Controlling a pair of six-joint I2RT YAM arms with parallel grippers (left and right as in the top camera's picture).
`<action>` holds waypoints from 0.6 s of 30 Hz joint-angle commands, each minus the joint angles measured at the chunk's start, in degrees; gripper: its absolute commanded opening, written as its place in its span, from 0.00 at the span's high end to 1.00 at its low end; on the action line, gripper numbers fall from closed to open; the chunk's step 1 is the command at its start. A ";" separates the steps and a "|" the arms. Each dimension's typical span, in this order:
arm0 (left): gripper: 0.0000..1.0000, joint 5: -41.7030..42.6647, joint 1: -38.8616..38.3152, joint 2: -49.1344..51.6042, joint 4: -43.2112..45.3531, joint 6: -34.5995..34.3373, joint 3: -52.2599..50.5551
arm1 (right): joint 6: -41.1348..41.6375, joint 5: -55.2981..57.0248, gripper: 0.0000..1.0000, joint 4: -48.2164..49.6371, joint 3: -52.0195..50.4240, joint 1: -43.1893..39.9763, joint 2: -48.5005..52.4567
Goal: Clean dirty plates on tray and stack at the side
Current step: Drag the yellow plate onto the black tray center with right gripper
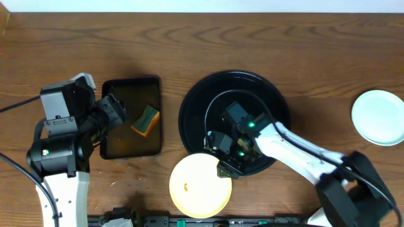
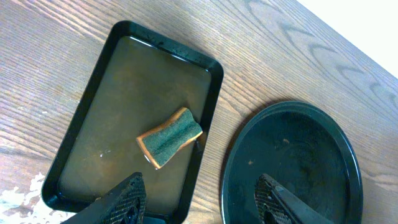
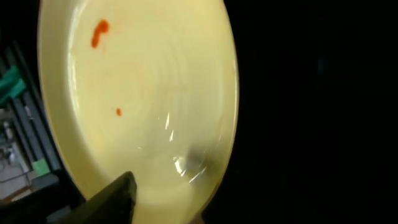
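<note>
- Overhead view: the yellow plate (image 1: 201, 184) sits at the front of the table (image 1: 252, 44). Its far edge overlaps the near rim of the round tray (image 1: 194, 101), and most of it hangs outside the tray.
- An orange smear (image 1: 186, 186) marks the plate's left part. The right wrist view shows two red spots on it, the bigger one (image 3: 99, 32) near the rim.
- The right gripper (image 1: 222, 165) reaches across the tray and is closing on the yellow plate's rim. One finger (image 3: 118, 196) lies on top of the rim, and the other is hidden beneath.
- A mint-blue plate (image 1: 379, 117) rests on the table well apart, to the right of the tray.
- The left gripper (image 1: 117, 115) is partly open and holds nothing. It hovers over the left side of the rectangular tray (image 1: 131, 85).
- A sponge (image 2: 170, 138) lies inside that tray, just beside the round tray (image 2: 298, 155).
</note>
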 commanded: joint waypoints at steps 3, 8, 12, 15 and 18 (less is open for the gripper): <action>0.42 -0.52 0.28 0.22 -0.07 0.79 -0.13 | -2.23 -2.14 0.49 1.22 -0.13 -0.15 4.68; 0.42 -0.52 0.28 0.22 -0.07 0.79 -0.13 | -2.21 -2.32 0.53 1.18 0.11 -0.63 4.50; 0.42 -0.52 0.28 0.22 -0.07 0.79 -0.13 | -2.23 -2.38 0.59 1.18 0.72 -0.70 4.48; 0.42 -0.52 0.28 0.22 -0.07 0.79 -0.13 | -2.23 -2.38 0.75 1.18 1.86 -0.72 4.48; 0.42 -0.52 0.28 0.22 -0.09 0.79 -0.13 | -2.21 -2.21 0.99 0.68 3.10 -0.76 4.48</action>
